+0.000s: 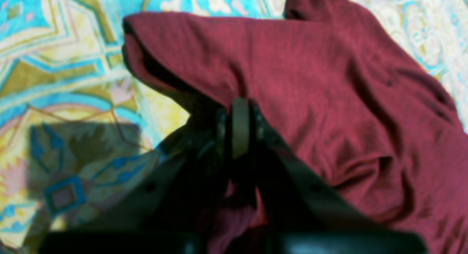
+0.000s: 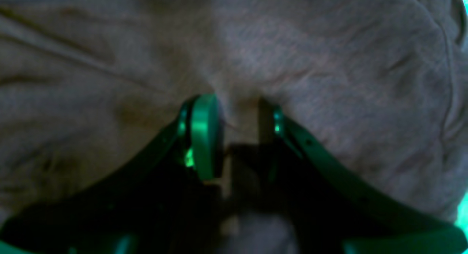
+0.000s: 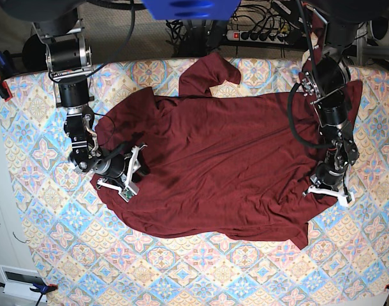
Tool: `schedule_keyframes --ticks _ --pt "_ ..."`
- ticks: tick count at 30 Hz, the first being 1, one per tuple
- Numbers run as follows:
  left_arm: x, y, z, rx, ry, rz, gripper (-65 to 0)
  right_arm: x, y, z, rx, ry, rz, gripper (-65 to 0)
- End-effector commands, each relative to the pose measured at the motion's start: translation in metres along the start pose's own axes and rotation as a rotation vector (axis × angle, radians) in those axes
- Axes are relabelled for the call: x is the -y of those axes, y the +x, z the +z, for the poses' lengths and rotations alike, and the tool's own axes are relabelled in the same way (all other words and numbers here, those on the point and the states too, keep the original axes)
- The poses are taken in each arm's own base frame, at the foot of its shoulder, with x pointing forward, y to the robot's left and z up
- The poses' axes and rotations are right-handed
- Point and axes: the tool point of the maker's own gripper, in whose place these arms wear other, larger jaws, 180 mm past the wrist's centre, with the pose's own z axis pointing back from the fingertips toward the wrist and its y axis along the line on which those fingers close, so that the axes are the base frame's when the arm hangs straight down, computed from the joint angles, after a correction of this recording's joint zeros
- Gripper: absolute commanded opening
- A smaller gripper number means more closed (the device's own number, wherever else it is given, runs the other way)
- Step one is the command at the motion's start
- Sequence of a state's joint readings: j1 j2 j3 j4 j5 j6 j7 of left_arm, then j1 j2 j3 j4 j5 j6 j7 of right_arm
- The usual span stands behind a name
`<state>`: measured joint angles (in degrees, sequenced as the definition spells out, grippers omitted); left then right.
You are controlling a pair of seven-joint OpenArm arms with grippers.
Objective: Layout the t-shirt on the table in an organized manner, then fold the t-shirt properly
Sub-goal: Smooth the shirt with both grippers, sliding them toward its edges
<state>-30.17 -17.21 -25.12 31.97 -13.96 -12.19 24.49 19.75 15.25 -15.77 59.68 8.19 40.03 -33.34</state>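
My right wrist view is almost all cloth, washed to a dull grey with a green cast, so the t-shirt (image 2: 256, 45) shows none of its colour there and I can't see where its edges run. My right gripper (image 2: 237, 111) has its jaws part open with no fabric pinched between them. In the left wrist view it's blurry; my left gripper (image 1: 239, 116) is clamped tight on a bunched fold of the maroon fabric, and my own dark fingers hide the cloth below that. From the base view the t-shirt (image 3: 220, 166) lies spread and rumpled across the middle of the table (image 3: 48, 229), one sleeve flung toward the far edge, with the hem near my left gripper (image 3: 328, 191) hidden under the arm.
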Motion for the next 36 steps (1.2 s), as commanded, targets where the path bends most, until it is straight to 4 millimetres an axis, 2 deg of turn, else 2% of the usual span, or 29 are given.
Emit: schedule_keyframes --ticks 1,6,10,12,15,17,20,22,25,27,28,30,32,35,36 --pt "0.0 0.037 0.001 0.068 0.026 -0.017 -63.1 0.007 0.016 0.007 0.043 -0.017 0.019 -46.2" --pt "0.0 0.094 0.006 0.199 0.045 -0.061 -65.0 -0.005 0.013 0.01 0.053 -0.009 0.039 -46.2" --pt "-0.008 0.141 0.013 0.283 0.066 -0.078 -65.0 -0.017 0.008 0.012 0.057 0.002 0.051 -46.2" --pt "-0.015 0.157 0.016 0.307 0.083 -0.083 -65.0 -0.022 0.006 0.014 0.06 0.006 0.058 -46.2" --pt "-0.015 0.178 0.02 0.337 0.089 -0.109 -65.0 -0.031 0.005 0.017 0.07 0.014 0.069 -46.2" --pt "-0.009 0.177 0.018 0.327 0.086 -0.157 -61.2 -0.035 0.009 0.019 0.084 0.014 0.082 -46.2" --pt "-0.003 0.172 0.015 0.302 0.09 -0.251 -48.4 -0.034 0.015 0.023 0.083 0.005 0.102 -46.2" --pt "-0.007 0.17 0.014 0.292 0.131 -0.28 -38.3 -0.032 0.019 0.026 0.08 -0.004 0.115 -46.2" --pt "-0.014 0.165 0.013 0.28 0.18 -0.295 -24.1 -0.016 0.024 0.038 0.109 -0.054 0.09 -46.2" --pt "-0.015 0.163 0.013 0.278 0.177 -0.294 -18.6 -0.007 0.021 0.049 0.125 -0.09 0.061 -46.2" --pt "-0.017 0.162 0.013 0.274 0.18 -0.292 -18.5 -0.002 0.022 0.054 0.135 -0.108 0.053 -46.2" --pt "-0.031 0.139 0.011 0.223 0.197 -0.301 -19.6 0.005 0.013 0.063 0.113 -0.14 0.033 -46.2" --pt "-0.044 0.139 0.019 0.218 0.208 -0.292 -21.2 0.012 0.002 0.072 0.079 -0.172 0.015 -45.9" --pt "-0.073 0.125 0.041 0.183 0.204 -0.193 -23.0 0.017 -0.015 0.089 0.043 -0.218 -0.009 -45.8" --pt "-0.076 0.123 0.049 0.174 0.191 -0.17 -23.0 0.02 -0.021 0.097 0.035 -0.239 -0.021 -45.8"
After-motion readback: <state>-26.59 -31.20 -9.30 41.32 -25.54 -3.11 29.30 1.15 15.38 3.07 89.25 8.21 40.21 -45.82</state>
